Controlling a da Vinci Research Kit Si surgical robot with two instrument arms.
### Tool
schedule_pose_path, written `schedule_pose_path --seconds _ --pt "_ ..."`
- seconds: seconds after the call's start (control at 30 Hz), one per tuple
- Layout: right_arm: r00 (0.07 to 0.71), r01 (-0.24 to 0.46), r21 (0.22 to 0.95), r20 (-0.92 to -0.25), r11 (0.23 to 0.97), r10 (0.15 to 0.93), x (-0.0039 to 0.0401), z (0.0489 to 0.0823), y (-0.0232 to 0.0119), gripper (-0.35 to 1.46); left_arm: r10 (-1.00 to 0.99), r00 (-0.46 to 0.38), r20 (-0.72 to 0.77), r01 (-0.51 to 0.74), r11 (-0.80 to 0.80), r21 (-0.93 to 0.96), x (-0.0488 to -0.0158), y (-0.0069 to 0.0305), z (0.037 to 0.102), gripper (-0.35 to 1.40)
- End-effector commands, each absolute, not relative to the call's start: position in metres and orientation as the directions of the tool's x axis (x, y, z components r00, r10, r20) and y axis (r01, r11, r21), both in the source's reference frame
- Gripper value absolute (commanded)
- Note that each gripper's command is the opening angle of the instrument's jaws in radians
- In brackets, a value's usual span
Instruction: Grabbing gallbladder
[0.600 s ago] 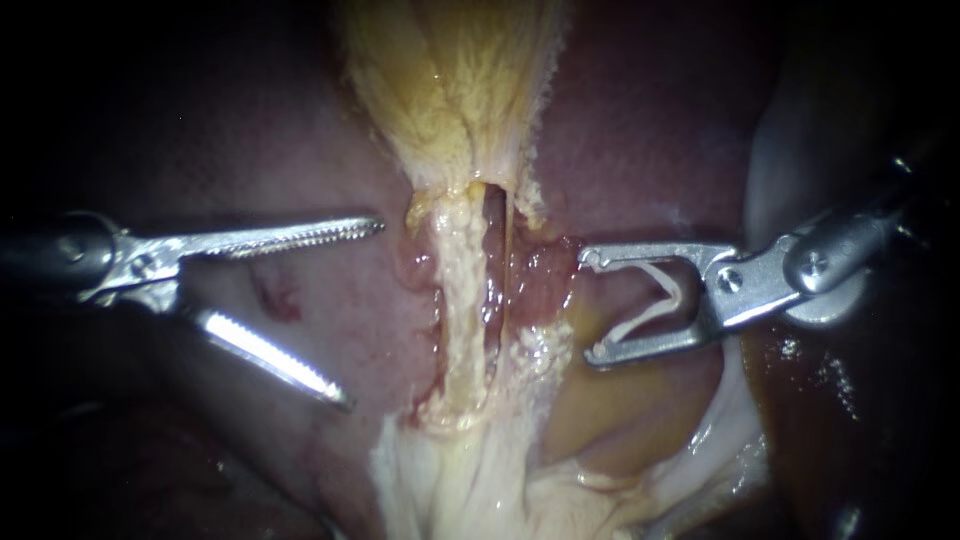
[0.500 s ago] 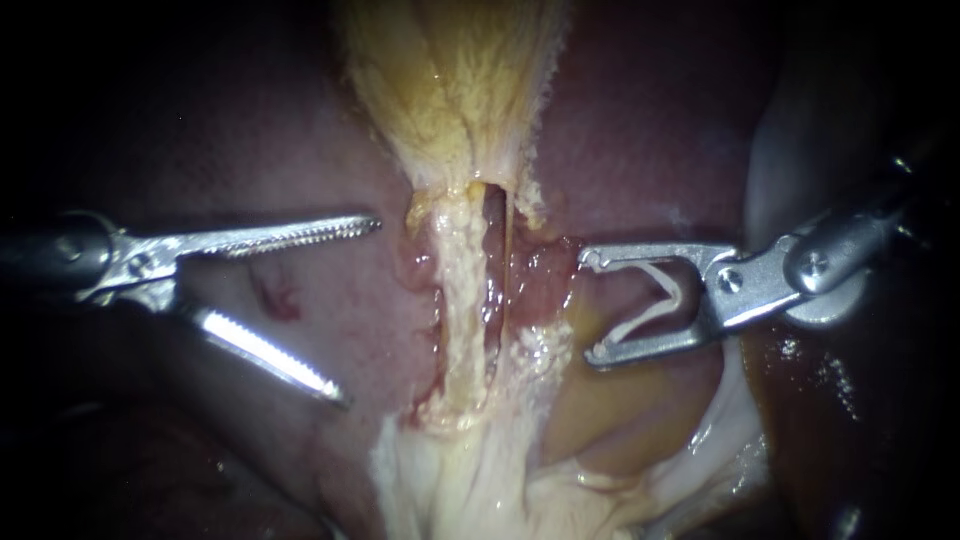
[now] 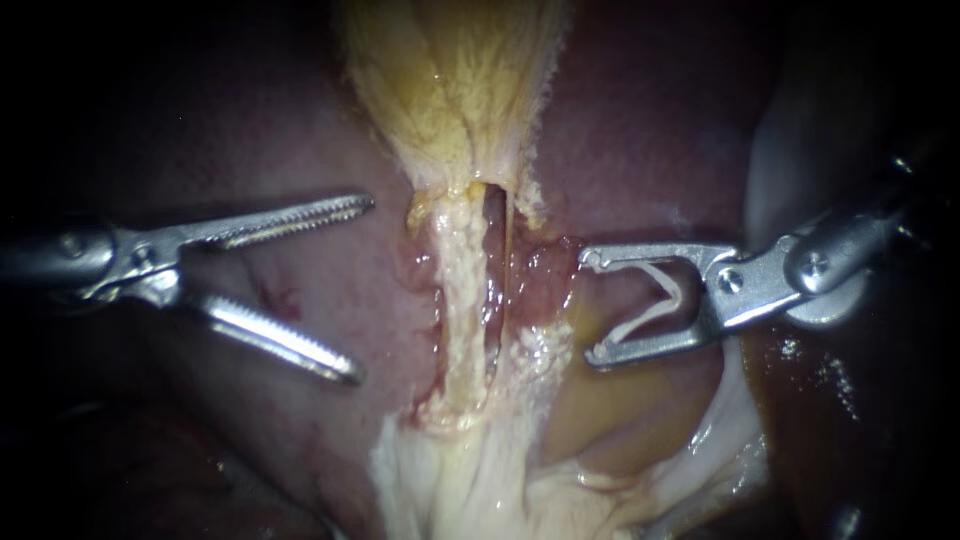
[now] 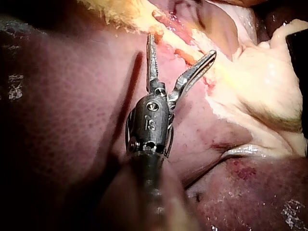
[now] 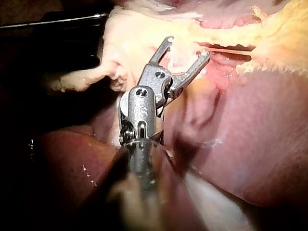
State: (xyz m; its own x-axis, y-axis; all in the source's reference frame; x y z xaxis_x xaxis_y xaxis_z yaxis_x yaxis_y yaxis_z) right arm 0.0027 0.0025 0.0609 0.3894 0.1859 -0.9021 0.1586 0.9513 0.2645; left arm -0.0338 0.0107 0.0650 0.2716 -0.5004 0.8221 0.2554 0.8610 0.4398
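Observation:
The yellowish gallbladder (image 3: 450,80) hangs at the top centre, narrowing into a pale strand (image 3: 460,300) with a thin tube (image 3: 506,270) beside it. My left instrument (image 3: 362,290) comes in from the left with its serrated jaws open over the liver (image 3: 300,150), left of the strand and touching nothing. In the left wrist view my left instrument (image 4: 181,44) points at the yellow tissue (image 4: 115,12). My right instrument (image 3: 588,308) stands right of the tube, its jaws wide apart and holding a white clip (image 3: 662,295). It shows again as my right instrument (image 5: 187,46) near pale tissue.
Pale fatty tissue (image 3: 470,480) spreads below the strand. A whitish fold (image 3: 740,440) lies under my right instrument. Dark red liver (image 3: 640,120) surrounds the gallbladder on both sides.
My left instrument's jaws have narrowed, and the tips have risen slightly against the liver. My right instrument and the tissue have not moved.

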Motion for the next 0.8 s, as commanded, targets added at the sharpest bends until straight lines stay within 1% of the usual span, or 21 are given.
schedule_pose_path --seconds 0.03,0.13,0.2,0.3,0.4,0.53,0.63,0.73,0.8 --pt "0.389 0.159 0.264 -0.902 0.951 0.186 0.0027 0.0609 0.0025 0.5 -0.519 0.265 0.813 0.264 0.85 0.457 -0.0338 0.0109 0.0652 1.18" --pt "0.389 0.158 0.264 -0.902 0.951 0.186 0.0027 0.0609 0.0025 0.5 -0.569 0.246 0.785 0.307 0.813 0.494 -0.0341 0.0115 0.0657 1.11" --pt "0.389 0.158 0.264 -0.902 0.951 0.186 0.0027 0.0609 0.0025 0.5 -0.596 0.24 0.767 0.325 0.793 0.515 -0.0346 0.0118 0.0659 1.03" --pt "0.389 0.158 0.264 -0.902 0.951 0.186 0.0027 0.0609 0.0025 0.5 -0.634 0.253 0.731 0.346 0.765 0.543 -0.0354 0.0122 0.0659 0.91" --pt "0.389 0.158 0.264 -0.902 0.951 0.186 0.0027 0.0609 0.0025 0.5 -0.665 0.273 0.695 0.369 0.74 0.563 -0.0364 0.0125 0.066 0.84" --pt "0.389 0.158 0.264 -0.902 0.951 0.186 0.0027 0.0609 0.0025 0.5 -0.684 0.272 0.677 0.384 0.722 0.575 -0.037 0.0128 0.0663 0.74" --pt "0.389 0.158 0.264 -0.902 0.951 0.186 0.0027 0.0609 0.0025 0.5 -0.706 0.267 0.656 0.41 0.699 0.585 -0.0371 0.0131 0.0668 0.67" --pt "0.389 0.159 0.264 -0.902 0.951 0.186 0.0027 0.0609 0.0025 0.5 -0.707 0.279 0.65 0.426 0.697 0.576 -0.0368 0.0134 0.0675 0.67" --pt "0.389 0.159 0.264 -0.902 0.951 0.186 0.0027 0.0608 0.0025 0.5 -0.708 0.283 0.647 0.431 0.697 0.574 -0.0366 0.0137 0.0679 0.64"
